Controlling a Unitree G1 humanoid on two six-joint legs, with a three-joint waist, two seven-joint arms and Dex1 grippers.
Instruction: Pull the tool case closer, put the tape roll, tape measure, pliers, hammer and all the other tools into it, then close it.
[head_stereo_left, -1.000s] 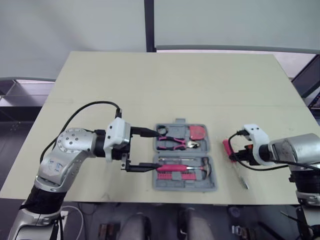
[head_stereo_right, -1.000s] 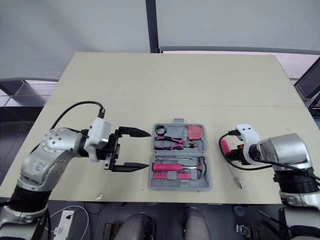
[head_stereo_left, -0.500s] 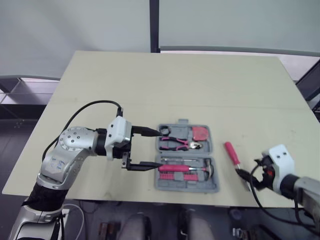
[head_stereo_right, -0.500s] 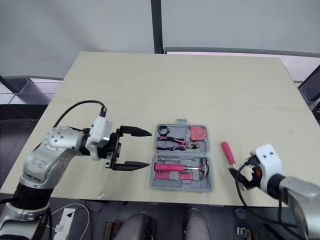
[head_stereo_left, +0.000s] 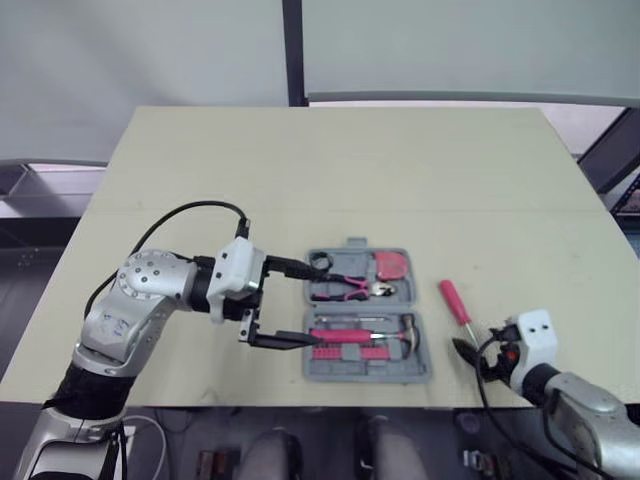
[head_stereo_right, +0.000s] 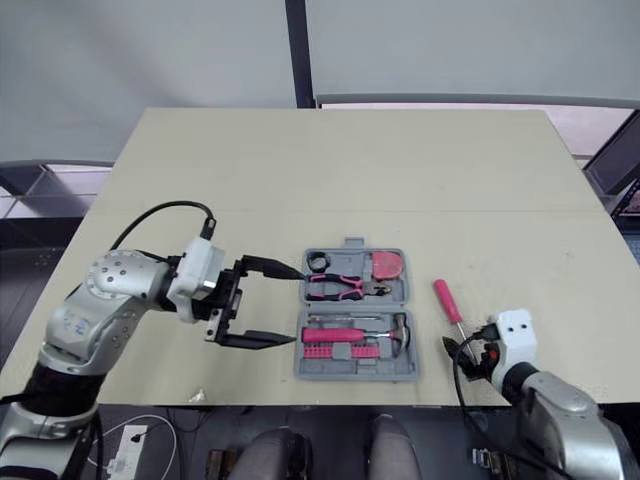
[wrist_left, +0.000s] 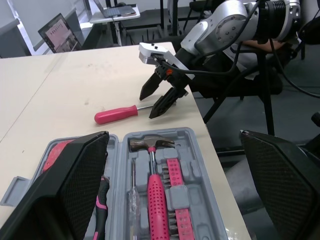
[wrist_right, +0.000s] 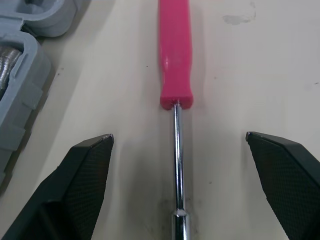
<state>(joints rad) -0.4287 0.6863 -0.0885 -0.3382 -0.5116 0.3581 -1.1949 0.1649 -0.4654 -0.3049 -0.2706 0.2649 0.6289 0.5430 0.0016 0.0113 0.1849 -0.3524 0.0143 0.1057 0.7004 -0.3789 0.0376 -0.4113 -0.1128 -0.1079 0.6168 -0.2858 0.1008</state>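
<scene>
Claws both gape wide (each empty): left claw (head_stereo_left: 301, 306) beside tool case (head_stereo_left: 357, 244), right claw (wrist_right: 177, 135) astride screwdriver (wrist_right: 175, 60).

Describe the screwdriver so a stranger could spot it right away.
On the beige table, look to the robot's right of the open grey tool case. The screwdriver lies there on bare tabletop, the only pink-handled tool outside the case, metal shaft toward the near edge.

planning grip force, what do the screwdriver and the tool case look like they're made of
Screwdriver: the handle looks like smooth pink plastic with a dull sheen; the shaft looks like bright polished steel, with mirror-like glints. Tool case: likely moulded grey plastic, matte, with shaped recesses.
</scene>
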